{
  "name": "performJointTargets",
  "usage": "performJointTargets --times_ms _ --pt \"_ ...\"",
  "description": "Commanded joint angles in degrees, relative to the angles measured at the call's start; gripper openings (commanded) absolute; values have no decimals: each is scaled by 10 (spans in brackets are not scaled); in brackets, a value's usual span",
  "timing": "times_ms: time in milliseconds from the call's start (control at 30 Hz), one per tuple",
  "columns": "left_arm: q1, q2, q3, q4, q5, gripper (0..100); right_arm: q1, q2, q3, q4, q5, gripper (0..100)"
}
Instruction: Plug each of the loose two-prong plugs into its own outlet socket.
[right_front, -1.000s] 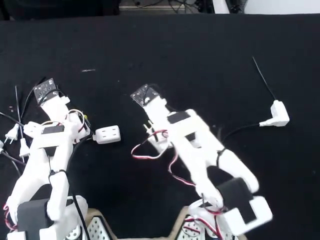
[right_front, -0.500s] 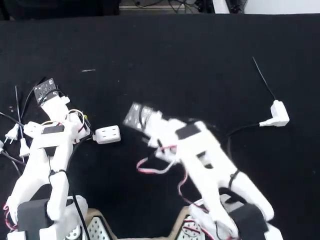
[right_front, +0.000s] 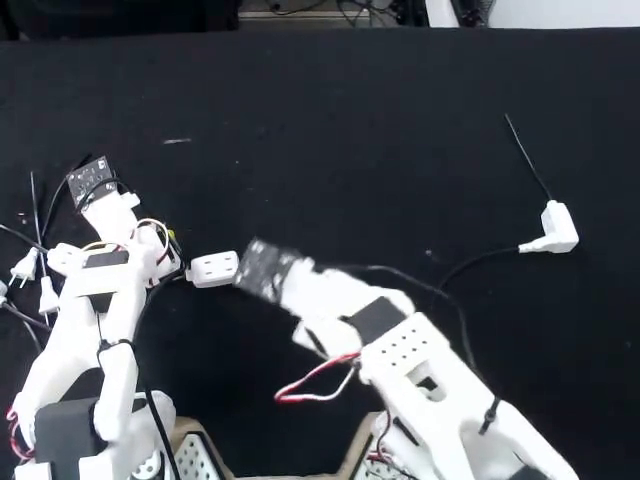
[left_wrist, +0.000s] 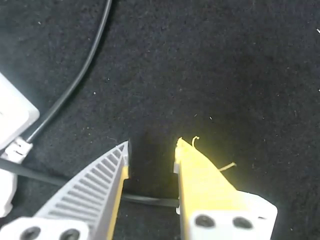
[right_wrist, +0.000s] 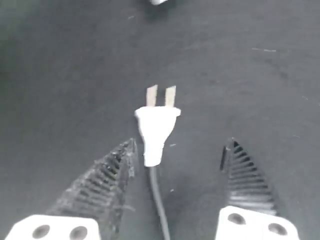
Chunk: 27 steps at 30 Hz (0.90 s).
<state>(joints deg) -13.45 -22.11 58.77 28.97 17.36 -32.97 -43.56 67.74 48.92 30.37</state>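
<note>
**Right end effector astride a loose plug, prongs aimed at the socket**

Right wrist view: the right end effector is released, its jaws spread wide. A white two-prong plug lies flat on the black counter between the jaws and touches neither. It sits closer to one jaw than the other. Its long axis runs along the end effector's line of reach. The prongs point away from the wrist and the cable trails back under it. Judgement: closing the jaws would pinch the plug body across its width, though it is off-centre.

Beyond the prongs, at the far edge of that view, is a white object, probably the socket.

High view: the outlet socket lies on the counter just beside the tip of the right arm. This arm is the nearer one to the plug, so the insertion is judged to be its job.

Left wrist view: the left end effector is also released and grasps nothing. A black cable crosses the counter between its fingers.

Farther out, two small plugs lie loose by the left arm. An angled plug sits well apart on the opposite side.

Markings: no legible writing on plug or socket.
</note>
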Motion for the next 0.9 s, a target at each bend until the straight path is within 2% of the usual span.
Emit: performJointTargets --times_ms 0,267,400,567,867 --pt "2 -21 -6 -8 4 152 51 -7 -9 -51 -39 269" --pt "2 -21 -6 -8 4 152 62 138 -51 -58 -43 268" --pt "2 -21 -6 -8 3 152 20 193 -65 -62 -47 269" --pt "2 -21 -6 -8 3 152 -57 200 -64 -62 -61 269" --pt "1 -21 -6 -8 3 152 -65 205 -62 -67 -23 268"
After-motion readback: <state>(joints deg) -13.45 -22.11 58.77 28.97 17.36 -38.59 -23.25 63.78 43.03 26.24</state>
